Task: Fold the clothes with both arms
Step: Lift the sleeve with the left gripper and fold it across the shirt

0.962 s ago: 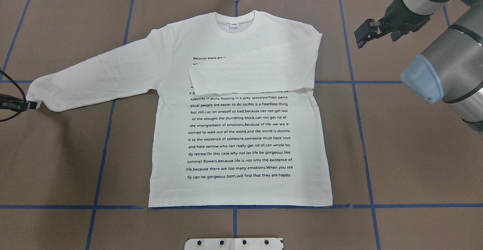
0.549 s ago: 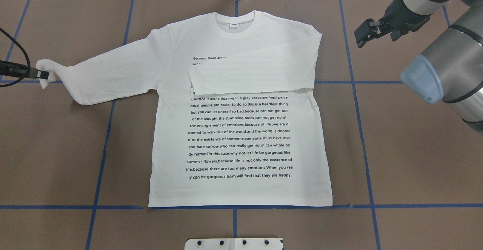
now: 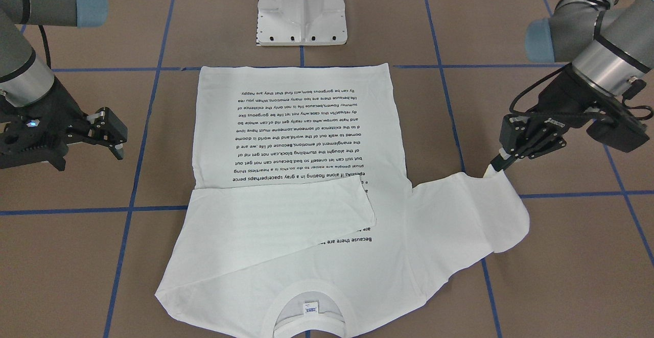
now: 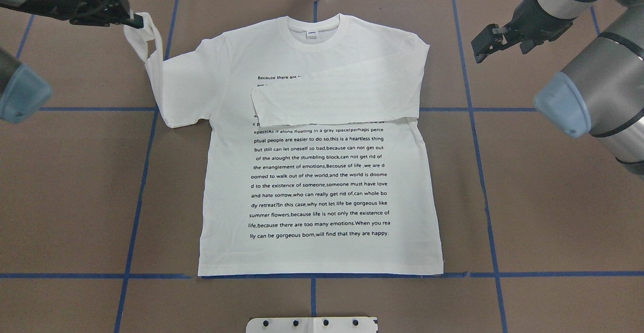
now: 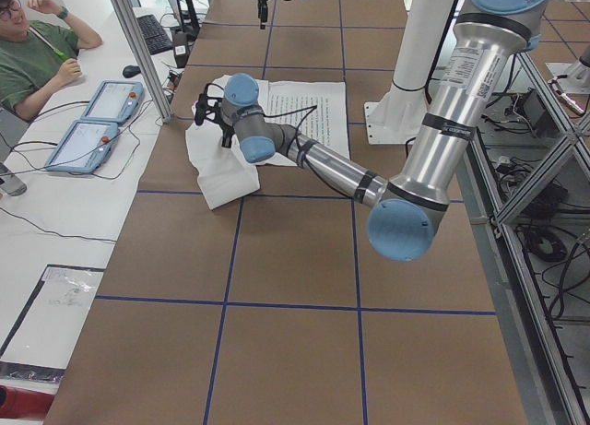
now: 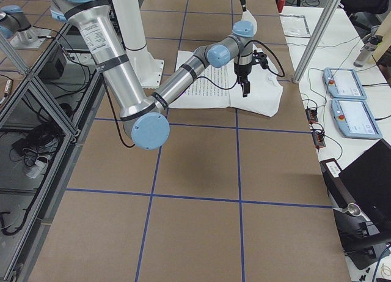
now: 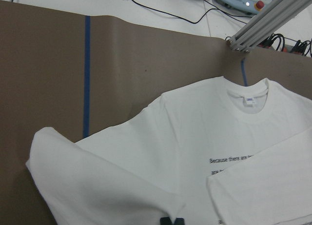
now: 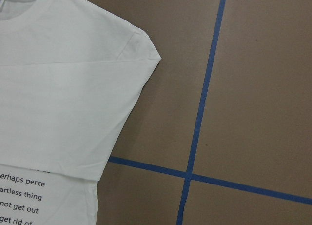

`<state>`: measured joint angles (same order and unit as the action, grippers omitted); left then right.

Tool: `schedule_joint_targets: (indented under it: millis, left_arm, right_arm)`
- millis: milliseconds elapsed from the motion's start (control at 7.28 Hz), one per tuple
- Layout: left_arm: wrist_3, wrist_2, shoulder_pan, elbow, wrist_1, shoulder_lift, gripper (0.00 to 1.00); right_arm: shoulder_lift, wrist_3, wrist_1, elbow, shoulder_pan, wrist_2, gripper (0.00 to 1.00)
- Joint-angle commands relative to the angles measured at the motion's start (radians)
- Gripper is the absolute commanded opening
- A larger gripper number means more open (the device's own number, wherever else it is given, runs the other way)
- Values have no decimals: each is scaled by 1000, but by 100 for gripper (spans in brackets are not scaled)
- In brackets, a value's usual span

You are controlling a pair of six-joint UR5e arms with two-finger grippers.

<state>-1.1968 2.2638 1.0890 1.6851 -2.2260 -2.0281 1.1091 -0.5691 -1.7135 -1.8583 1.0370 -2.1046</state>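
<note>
White knit cloth, thin and limp: the T-shirt (image 4: 322,187) lies flat mid-counter (image 4: 553,212), collar (image 4: 314,33) at 12 o'clock and hem at 6 o'clock in the overhead view. It looks light, soft and not fragile. It should drape and crease rather than keep a shape, so a pinch at a cuff, a hem corner or a shoulder seam suits it best. The left fingers (image 4: 132,20) are closed on the cuff (image 4: 143,23) of the left sleeve (image 4: 156,76), raised at 10 o'clock of the body. The right fingers (image 3: 113,123) stand apart, hold nothing and hover at 2 o'clock, clear of the cloth. The other sleeve (image 4: 334,101) lies folded across the chest. Compared with half a second earlier, the cuff has travelled from 9 o'clock toward 11 o'clock and the left sleeve has doubled over. The body and the right arm are unchanged.
</note>
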Motion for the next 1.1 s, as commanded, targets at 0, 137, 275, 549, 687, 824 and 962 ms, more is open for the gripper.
schedule_joint_targets:
  millis: [0,137,275,549,687,824,962]
  left_arm:
    - [-172,-100,-145,2,17,-128,0]
    - [-188,-186,-246,-1,17,-158,0]
    - [-199,-254,-333,-14,14,-188,0]
    - [-204,-338,-437,-72,11,-253,0]
    - [-205,-383,-467,-161,6,-314,0]
    - [-204,-388,-483,-223,6,-348,0]
    - [-205,-388,-495,-252,3,-357,51]
  right_arm:
    - [-2,0,0,-1,0,0,100]
    - [0,0,2,-1,0,-1,100]
    - [0,0,2,-1,0,-2,100]
    - [4,-2,2,-5,0,0,100]
    - [6,-2,2,-6,0,0,100]
    - [5,-3,2,-6,0,0,100]
    - [5,-18,5,-4,0,0,100]
